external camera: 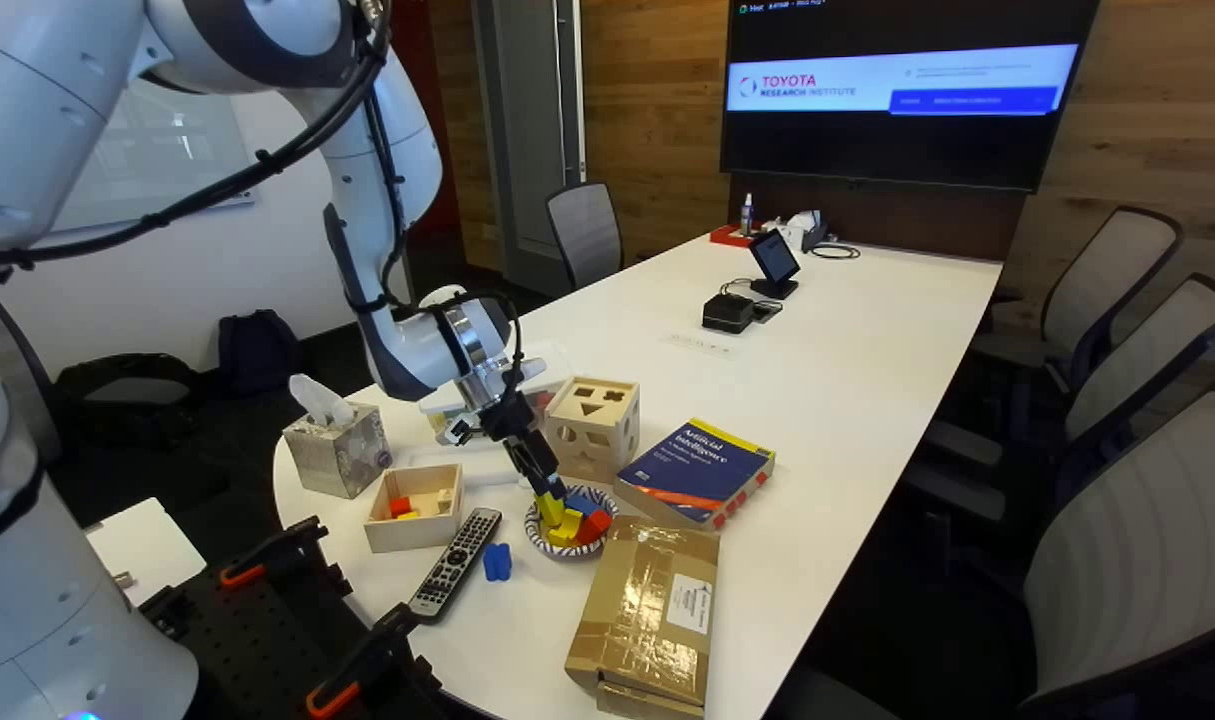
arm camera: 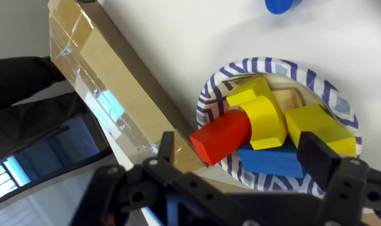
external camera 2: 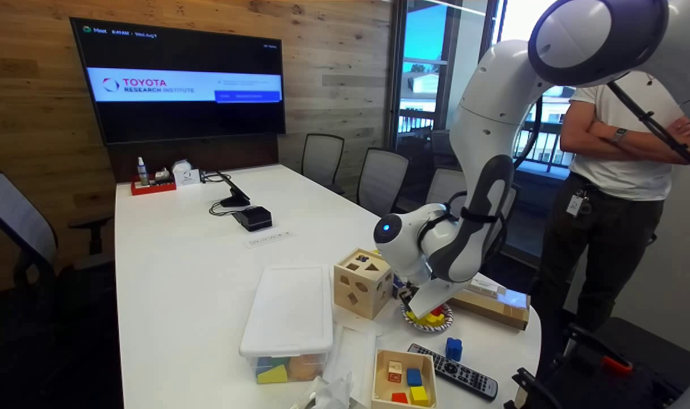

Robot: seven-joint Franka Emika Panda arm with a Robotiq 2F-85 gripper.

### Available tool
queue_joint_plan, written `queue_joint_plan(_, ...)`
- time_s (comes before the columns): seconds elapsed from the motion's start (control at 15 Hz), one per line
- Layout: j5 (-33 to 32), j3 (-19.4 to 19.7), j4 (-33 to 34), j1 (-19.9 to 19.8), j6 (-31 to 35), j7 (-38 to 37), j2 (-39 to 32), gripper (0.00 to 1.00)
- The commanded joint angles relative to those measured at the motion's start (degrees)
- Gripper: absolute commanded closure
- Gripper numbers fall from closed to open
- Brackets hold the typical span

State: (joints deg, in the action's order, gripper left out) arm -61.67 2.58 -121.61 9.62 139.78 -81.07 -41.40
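Table (external camera: 847,330): mid-frame. Lidded bin (external camera 2: 288,312): lower centre of exterior view. Cardboard box (arm camera: 118,84): just beside bowl (arm camera: 267,65), mid-left of wrist view. One shape cube (external camera 2: 372,295) near. Fingers (arm camera: 317,160) spread over bowl. Inside: two yellow blocks (arm camera: 265,116), one red block (arm camera: 221,135), one blue block (arm camera: 272,161). Loose blue block (arm camera: 278,5): cropped at top edge, whole in both exterior views.
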Motion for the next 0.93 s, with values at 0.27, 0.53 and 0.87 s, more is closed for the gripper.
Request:
queue_joint_plan(0.27, 4.1, -0.4, 8.5, 1.7, -5.9, 1.0, -5.8, 0.0)
queue_joint_plan(0.53, 3.6, -0.2, 7.6, 1.6, -5.3, 0.6, -5.1, 0.0)
queue_joint_plan(0.87, 5.2, -0.5, 9.3, 1.7, -7.2, 1.5, -6.2, 0.0)
